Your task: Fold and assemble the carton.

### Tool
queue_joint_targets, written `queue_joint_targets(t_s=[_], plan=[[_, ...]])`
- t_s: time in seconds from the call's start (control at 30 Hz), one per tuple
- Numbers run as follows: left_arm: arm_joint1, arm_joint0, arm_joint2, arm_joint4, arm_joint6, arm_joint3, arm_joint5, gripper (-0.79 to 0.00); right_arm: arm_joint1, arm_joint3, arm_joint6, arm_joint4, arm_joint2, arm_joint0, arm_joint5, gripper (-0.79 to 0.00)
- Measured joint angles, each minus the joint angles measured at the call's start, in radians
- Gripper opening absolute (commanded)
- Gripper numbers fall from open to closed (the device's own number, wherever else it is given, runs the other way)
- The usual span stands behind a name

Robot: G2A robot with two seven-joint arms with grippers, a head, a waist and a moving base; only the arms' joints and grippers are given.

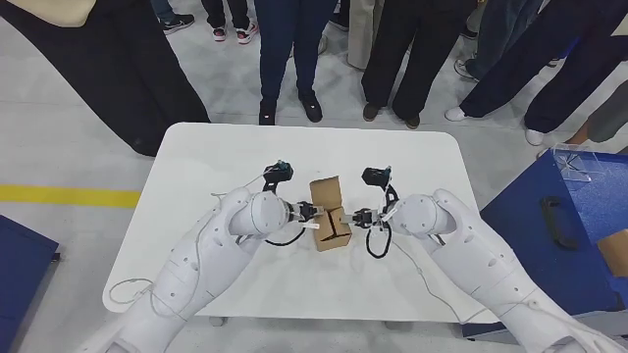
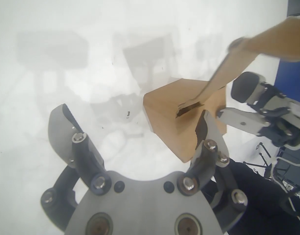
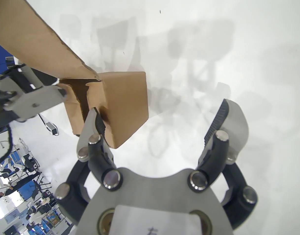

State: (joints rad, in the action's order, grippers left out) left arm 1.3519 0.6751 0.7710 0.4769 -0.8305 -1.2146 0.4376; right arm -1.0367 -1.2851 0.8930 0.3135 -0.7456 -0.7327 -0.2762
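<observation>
Left gripper: jaws released, spread wide, one finger at a side of the carton. Right gripper: jaws likewise spread, one finger at the opposite side. Carton: brown, between both grippers, flap raised, standing on white table.

Carton on the table, between left claw and right claw.

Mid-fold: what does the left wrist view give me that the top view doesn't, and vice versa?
Left wrist view: the ragged slot where the raised flap leaves the carton, and the left claw plainly open. Top view: the white table whole, the carton near its middle between the arms. Both: carton, flap, and the right claw alongside it.
</observation>
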Motion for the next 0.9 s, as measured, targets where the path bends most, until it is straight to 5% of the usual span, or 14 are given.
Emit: queue_joint_targets(t_s=[0.23, 0.33, 0.57, 0.9], plan=[[-0.074, 0.129, 0.219, 0.145, 0.124, -0.242, -0.019, 0.000, -0.001, -0.009, 0.008, -0.028, -0.040, -0.003, 0.004, 0.000], [-0.086, 0.138, 0.251, 0.206, 0.100, -0.255, -0.033, 0.000, 0.010, -0.034, 0.040, -0.057, -0.078, -0.020, 0.028, 0.000], [-0.055, -0.020, 0.148, 0.274, 0.047, -0.026, -0.145, 0.000, 0.051, -0.114, 0.182, -0.057, -0.164, -0.102, 0.115, 0.000], [0.062, -0.210, -0.041, 0.189, 0.090, 0.325, -0.269, 0.000, 0.059, -0.157, 0.184, 0.017, -0.158, -0.165, 0.112, 0.000]])
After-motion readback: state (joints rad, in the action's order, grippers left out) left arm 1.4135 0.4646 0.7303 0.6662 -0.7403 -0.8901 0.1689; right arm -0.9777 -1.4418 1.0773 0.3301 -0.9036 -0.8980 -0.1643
